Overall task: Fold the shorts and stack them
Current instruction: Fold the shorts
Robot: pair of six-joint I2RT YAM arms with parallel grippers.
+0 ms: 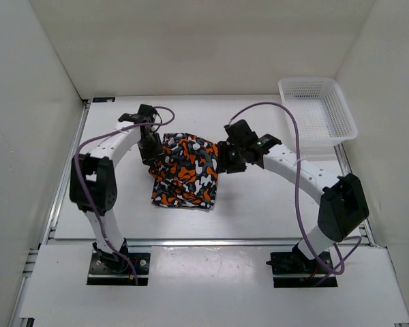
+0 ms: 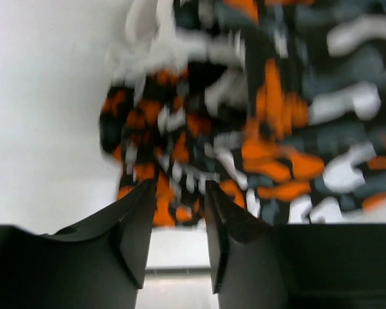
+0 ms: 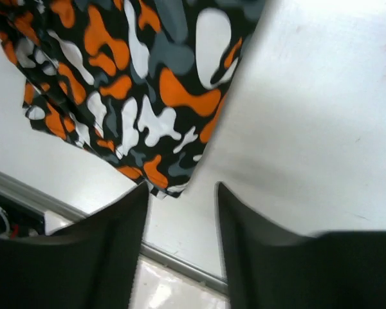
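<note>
- Shorts (image 1: 185, 174) lie as a rough folded bundle in the middle of the table (image 1: 273, 204), between your two grippers, and their far edge looks bunched and uneven
- Your left gripper (image 2: 178, 193) sits at the bundle's far-left edge; its fingers stand a narrow gap apart, with patterned cloth showing between their tips. Close there and you probably pinch air or a single layer, so the fold could fall open on the lift
- Your right gripper (image 3: 181, 193) hovers just beside the right edge, moderately spread and empty. The hem lies off to one side of the gap, so a straight close may miss it
- Uneven grabs look like the main risk: one arm leading the other would drag the soft bundle and skew the fold
- The left wrist view is blurred, so you cannot count layers from it; check from overhead first
- The white basket (image 1: 341, 109) stands well apart at the far right and poses no obstacle
</note>
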